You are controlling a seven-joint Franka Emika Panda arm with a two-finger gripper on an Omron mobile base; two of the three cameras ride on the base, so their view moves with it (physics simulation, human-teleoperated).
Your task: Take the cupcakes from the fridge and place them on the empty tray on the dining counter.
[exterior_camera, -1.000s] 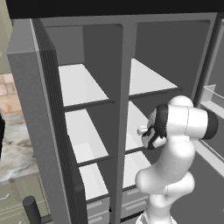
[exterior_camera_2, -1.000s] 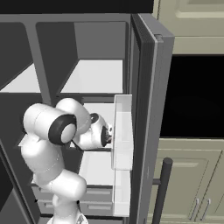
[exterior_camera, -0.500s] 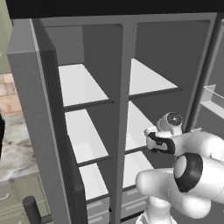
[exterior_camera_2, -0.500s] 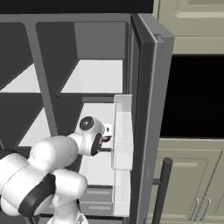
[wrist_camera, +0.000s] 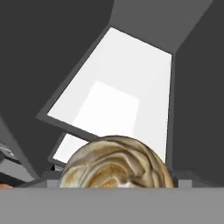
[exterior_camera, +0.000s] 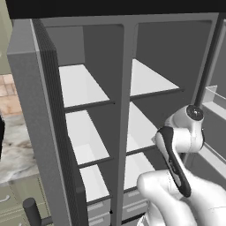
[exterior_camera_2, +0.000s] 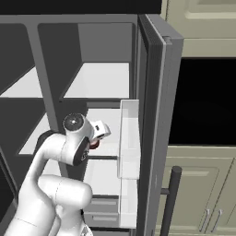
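Inside the open fridge (exterior_camera: 128, 66), at six o'clock in the hand view, a cupcake (wrist_camera: 114, 163) with swirled tan frosting is sitting right before the gripper (exterior_camera_2: 97, 140), whose jaws are closed on it, holding it.

fridge (exterior_camera: 128, 53): both doors open, grey walls, centre divider
white shelves (exterior_camera: 79, 86): stacked left and right, tops bare
cupcake (wrist_camera: 116, 164): swirled tan frosting, close to camera
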